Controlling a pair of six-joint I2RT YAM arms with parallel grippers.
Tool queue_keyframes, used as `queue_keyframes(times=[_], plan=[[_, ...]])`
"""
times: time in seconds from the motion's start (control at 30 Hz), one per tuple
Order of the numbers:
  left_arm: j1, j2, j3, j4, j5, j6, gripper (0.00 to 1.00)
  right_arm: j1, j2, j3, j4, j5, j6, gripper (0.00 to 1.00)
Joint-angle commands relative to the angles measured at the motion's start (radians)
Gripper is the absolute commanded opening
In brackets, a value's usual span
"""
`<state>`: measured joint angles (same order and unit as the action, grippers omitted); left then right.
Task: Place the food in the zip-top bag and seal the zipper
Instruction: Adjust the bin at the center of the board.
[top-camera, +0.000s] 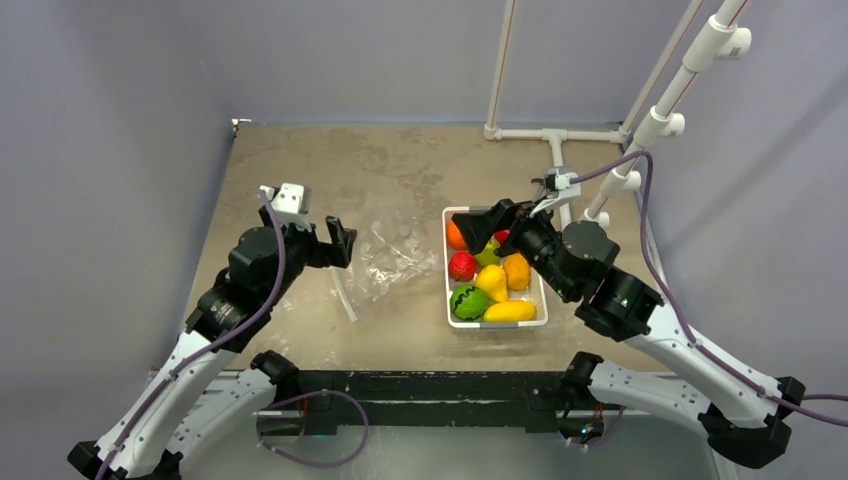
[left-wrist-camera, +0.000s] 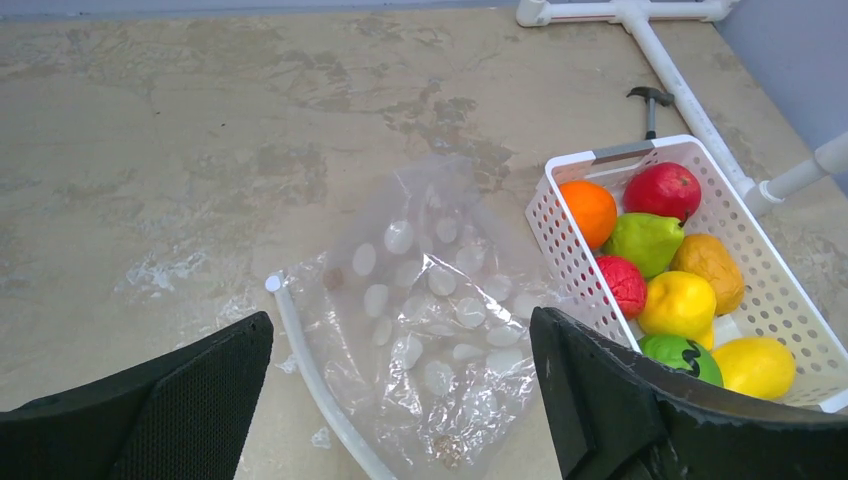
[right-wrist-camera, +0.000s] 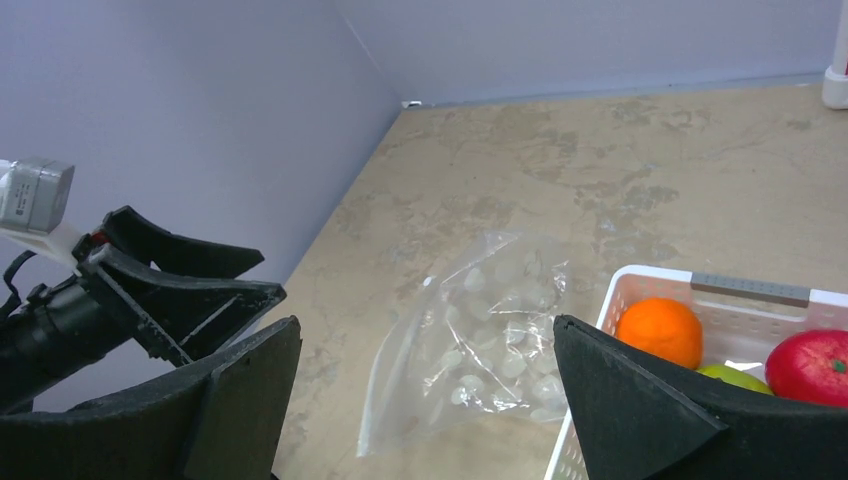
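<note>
The clear zip-top bag (top-camera: 392, 252) lies flat and crinkled on the table, left of the white basket (top-camera: 495, 325). Its pale zipper (top-camera: 345, 300) runs along its near-left edge. The food sits in the basket: an orange (top-camera: 455, 236), a red piece (top-camera: 462, 266), yellow pieces (top-camera: 492, 280) and the dark-striped green one (top-camera: 468, 301). My left gripper (top-camera: 340, 240) is open and empty, just left of the bag; its wrist view shows the bag (left-wrist-camera: 440, 320) and zipper (left-wrist-camera: 310, 375) between its jaws. My right gripper (top-camera: 485, 225) is open and empty above the basket's far end.
A white pipe frame (top-camera: 555, 135) stands at the back right, close behind the basket. A small dark hooked part (left-wrist-camera: 650, 97) lies by the basket's far rim (left-wrist-camera: 620, 153). Grey walls close in the table on the left, back and right.
</note>
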<state>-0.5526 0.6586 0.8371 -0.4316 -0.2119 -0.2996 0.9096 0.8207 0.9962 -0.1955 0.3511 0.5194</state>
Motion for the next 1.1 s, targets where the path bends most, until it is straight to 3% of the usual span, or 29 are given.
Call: queue_keyframes(times=[0.0,0.27,0.3,0.37,1.07], plan=[[-0.001,-0.001,-0.003,0.000,-0.017,-0.005,0.99,0.002,0.003,0.032,0.050,-0.039,-0.023,0.99],[-0.002,-0.017,-0.006,-0.010,-0.029,-0.001,0.99,0.002,0.040,0.066,0.017,-0.052,-0.033,0.99],[-0.002,-0.099,-0.005,-0.011,-0.032,-0.001,0.99,0.002,0.047,0.073,0.011,-0.052,-0.034,0.99],[-0.002,-0.021,-0.004,-0.013,-0.039,-0.002,0.99,0.002,0.060,0.081,-0.001,-0.053,-0.037,0.98],[-0.002,-0.021,0.001,-0.041,-0.111,-0.014,0.98,0.009,0.312,0.087,-0.098,-0.043,0.015,0.85]])
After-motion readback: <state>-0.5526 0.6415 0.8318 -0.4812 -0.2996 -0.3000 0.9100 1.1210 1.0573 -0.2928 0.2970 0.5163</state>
